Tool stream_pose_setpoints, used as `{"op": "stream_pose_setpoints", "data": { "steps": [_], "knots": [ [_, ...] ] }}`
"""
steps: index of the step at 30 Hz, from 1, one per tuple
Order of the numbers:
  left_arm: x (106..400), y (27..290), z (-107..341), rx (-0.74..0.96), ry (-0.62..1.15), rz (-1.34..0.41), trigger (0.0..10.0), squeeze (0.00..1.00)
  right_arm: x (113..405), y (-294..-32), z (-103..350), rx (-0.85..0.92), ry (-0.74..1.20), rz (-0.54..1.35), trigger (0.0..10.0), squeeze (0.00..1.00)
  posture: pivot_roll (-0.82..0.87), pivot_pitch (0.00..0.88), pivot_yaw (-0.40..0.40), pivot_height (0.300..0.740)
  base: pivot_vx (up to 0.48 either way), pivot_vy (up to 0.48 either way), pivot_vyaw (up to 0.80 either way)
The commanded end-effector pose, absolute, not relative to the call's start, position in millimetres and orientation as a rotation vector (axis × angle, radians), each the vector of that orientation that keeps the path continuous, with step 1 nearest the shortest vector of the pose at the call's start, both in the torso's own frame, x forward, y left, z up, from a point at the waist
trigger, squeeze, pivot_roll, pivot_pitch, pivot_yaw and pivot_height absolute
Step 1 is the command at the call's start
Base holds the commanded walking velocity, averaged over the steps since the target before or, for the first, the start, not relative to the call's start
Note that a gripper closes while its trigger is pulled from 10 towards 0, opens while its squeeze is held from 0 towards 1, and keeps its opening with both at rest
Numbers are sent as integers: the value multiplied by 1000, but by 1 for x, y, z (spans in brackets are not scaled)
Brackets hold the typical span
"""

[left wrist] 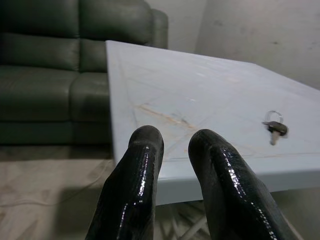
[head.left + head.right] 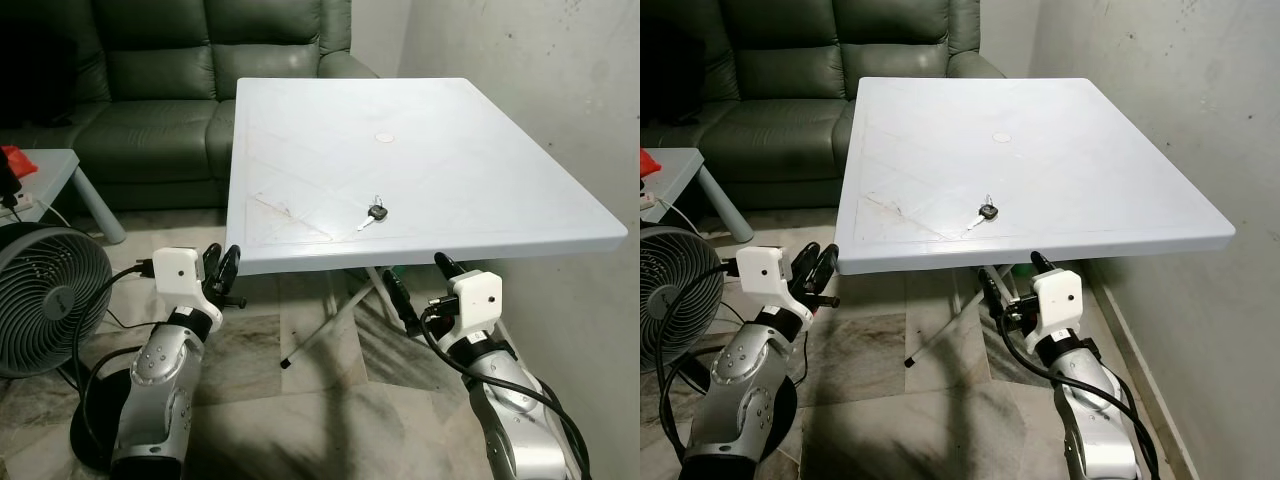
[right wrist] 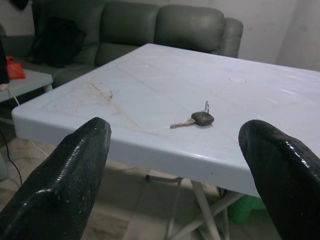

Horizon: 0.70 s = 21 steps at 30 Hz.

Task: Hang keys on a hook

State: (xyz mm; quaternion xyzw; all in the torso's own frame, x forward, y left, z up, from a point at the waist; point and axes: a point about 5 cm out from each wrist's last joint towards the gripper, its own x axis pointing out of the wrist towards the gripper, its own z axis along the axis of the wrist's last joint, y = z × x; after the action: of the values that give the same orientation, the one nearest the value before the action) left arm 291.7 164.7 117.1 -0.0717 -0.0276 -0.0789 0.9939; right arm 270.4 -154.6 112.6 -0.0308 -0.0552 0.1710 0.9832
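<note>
Lying near the front edge of the white worktop [image 2: 430, 160], the key [image 2: 375, 213] has a black head with a small metal ring on it, and its silver blade points toward the robot's left. Nothing touches it; it rests alone on the bare plastic surface, with a small round mark [image 2: 385, 138] farther back toward the middle of the worktop.

Both arms are held in front of the worktop, with the grippers a little higher than its top. The left gripper [image 2: 224, 268] sits near the front left corner, its two black fingers [image 1: 132, 185] close together with only a narrow gap between them, holding nothing. The right gripper [image 2: 415, 284] is just in front of the front edge, somewhat to the right of the key, and its fingers [image 3: 75, 165] are spread wide apart and empty; in the right wrist view the key lies between them, farther off on the worktop.

Behind the worktop stands a dark green sofa [image 2: 160, 90]. At the robot's left are a round floor fan [image 2: 45, 300] and a small grey side table [image 2: 55, 170]. A pale wall [image 2: 540, 80] runs along the right side, and the floor [image 2: 330, 410] is marbled tile.
</note>
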Motion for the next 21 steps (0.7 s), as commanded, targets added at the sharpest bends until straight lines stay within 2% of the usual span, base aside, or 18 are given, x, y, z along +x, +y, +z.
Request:
{"op": "stream_pose_setpoints", "data": {
  "steps": [1,16,21],
  "knots": [
    [290,165,119,-133,-43,-136,10000,0,270,-156,117,-70,-112,348,10000,0,-65,0,-36,740,0,0,0],
    [288,168,121,-142,-14,-137,10000,0,270,-154,121,-63,-101,353,10000,0,-59,7,-30,740,0,0,0],
    [289,168,123,-143,-13,-143,10000,0,270,-153,122,-59,-102,354,10000,0,-58,10,-28,740,262,0,0]
  ]
}}
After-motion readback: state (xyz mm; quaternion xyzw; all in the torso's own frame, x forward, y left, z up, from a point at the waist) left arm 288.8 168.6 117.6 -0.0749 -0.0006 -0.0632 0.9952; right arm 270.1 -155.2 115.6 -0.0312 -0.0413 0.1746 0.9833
